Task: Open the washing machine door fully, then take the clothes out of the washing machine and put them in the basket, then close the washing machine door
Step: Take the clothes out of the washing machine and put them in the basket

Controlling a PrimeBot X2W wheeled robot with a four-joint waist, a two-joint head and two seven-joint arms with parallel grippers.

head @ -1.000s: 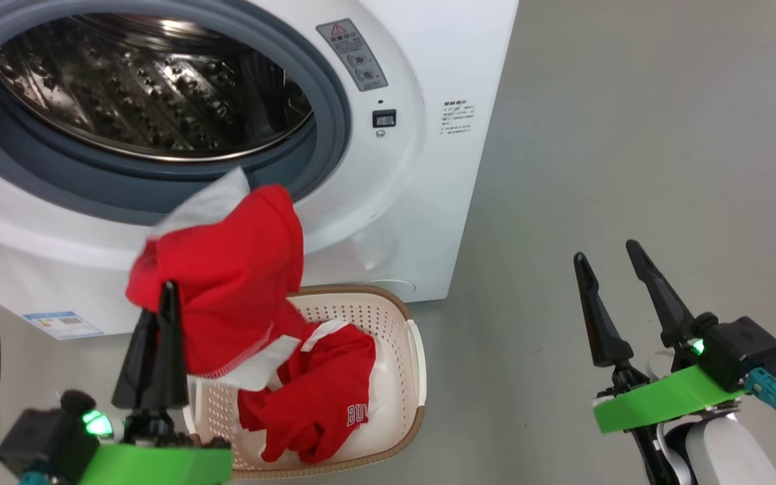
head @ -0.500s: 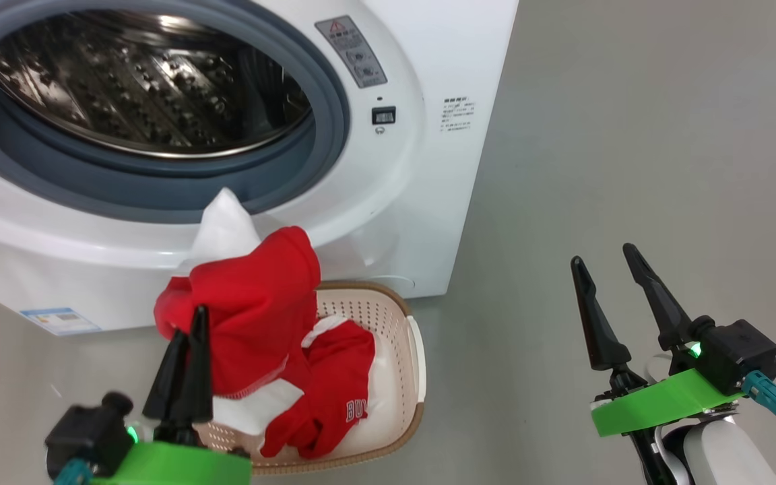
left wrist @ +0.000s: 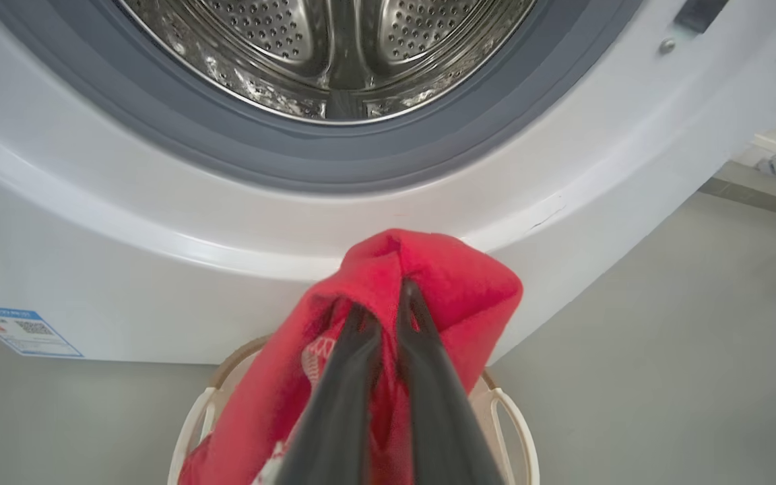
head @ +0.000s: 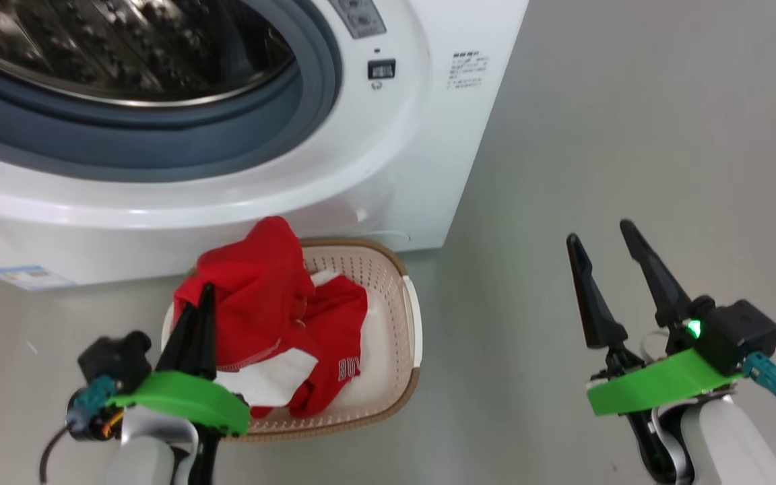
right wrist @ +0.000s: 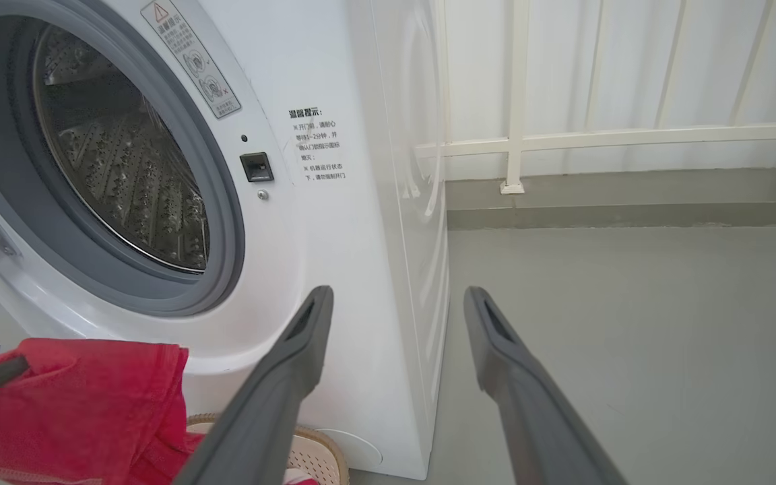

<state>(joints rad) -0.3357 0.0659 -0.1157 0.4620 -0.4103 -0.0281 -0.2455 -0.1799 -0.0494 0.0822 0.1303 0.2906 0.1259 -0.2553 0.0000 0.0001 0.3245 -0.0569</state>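
Your left fingers (head: 199,316) pinch the bright red fabric clothes (head: 253,289), heaped over the 9 o'clock rim of the cream perforated plastic basket (head: 388,350). Release there and they may slide onto the floor (head: 630,135). Meanwhile your right fingers (head: 589,283) gape empty.

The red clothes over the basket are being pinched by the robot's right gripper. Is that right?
Not quite. It is the left gripper that pinches the red clothes over the basket. The left wrist view shows it shut on the fabric. The right gripper is open and holds nothing.
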